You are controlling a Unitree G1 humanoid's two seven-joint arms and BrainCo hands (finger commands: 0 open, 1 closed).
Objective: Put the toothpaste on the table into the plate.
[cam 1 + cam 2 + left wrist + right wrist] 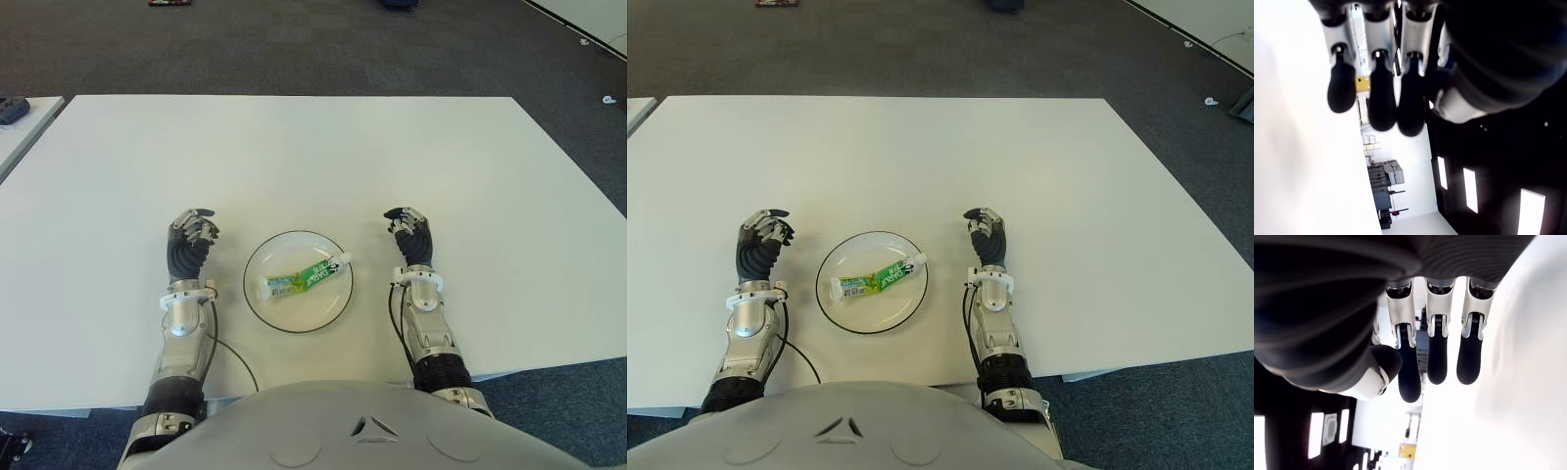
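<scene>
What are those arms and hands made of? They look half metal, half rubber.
Each robot hand, left and right, has dark ribbed backs, silver finger segments and black rounded fingertips. White wrist bands join silver-grey forearms; a thin black cable trails from the left one.

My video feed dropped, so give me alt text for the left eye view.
A green toothpaste tube lies inside the round plate on the white table. The left hand is left of the plate, the right hand is right of it, both holding nothing.
</scene>
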